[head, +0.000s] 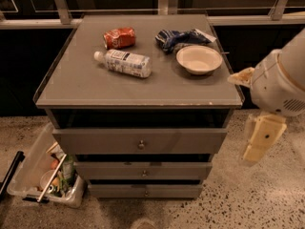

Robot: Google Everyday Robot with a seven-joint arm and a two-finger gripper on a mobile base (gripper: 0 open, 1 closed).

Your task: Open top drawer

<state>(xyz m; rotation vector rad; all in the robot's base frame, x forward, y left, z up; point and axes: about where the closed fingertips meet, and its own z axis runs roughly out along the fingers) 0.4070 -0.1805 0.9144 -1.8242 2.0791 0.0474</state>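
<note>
The top drawer (139, 140) is the widest grey front of three, just under the cabinet's grey top, with a small round metal knob (141, 144) at its centre. Its front stands slightly forward of a dark gap below the top. Two shorter drawers (143, 170) sit beneath it. My gripper (259, 140) hangs at the right of the cabinet, higher than the top drawer and to the right of its front, touching nothing. The white arm housing (281, 82) is above it.
On the cabinet top (81, 87) lie a red can (119, 37), a plastic bottle (125, 62), a blue chip bag (178, 37) and a white bowl (199, 59). A clear bin of clutter (45, 173) stands on the speckled floor at lower left. A railing runs behind.
</note>
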